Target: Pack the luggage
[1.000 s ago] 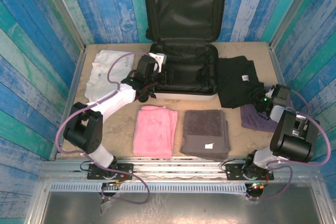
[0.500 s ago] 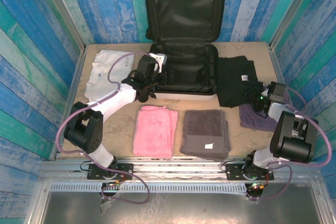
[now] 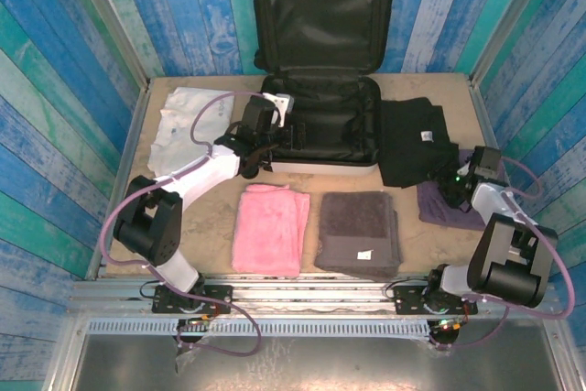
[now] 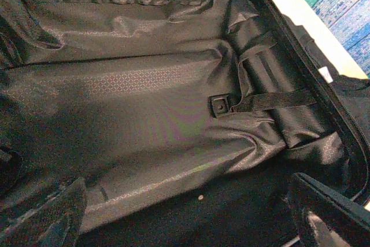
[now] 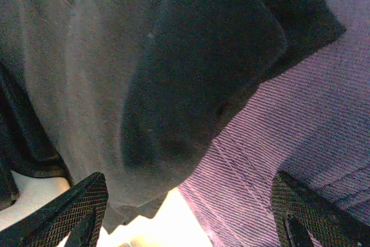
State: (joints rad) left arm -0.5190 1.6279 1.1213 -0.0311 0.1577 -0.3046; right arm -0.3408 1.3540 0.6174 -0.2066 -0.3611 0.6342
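The luggage [image 3: 320,165] lies open at the back middle of the table, its lid standing against the wall and its black lining [image 4: 144,96] bare, with a strap and buckle [image 4: 220,106] across it. My left gripper [image 3: 282,132] reaches over the case's left rim, open [image 4: 193,218], with nothing between its fingers. My right gripper [image 3: 455,179] hovers low at the right, open [image 5: 193,212], over the spot where a folded black garment [image 5: 173,56] overlaps a purple garment [image 5: 300,114].
The black garment [image 3: 412,139] lies right of the case, the purple garment [image 3: 449,206] in front of it. A pink towel [image 3: 268,228] and a grey towel [image 3: 357,231] lie near the front edge, and a white garment [image 3: 188,125] at the back left. Blue plank walls close three sides.
My right gripper has shifted a little toward the front over the garments, and its jaws have widened. The left arm has stayed still.
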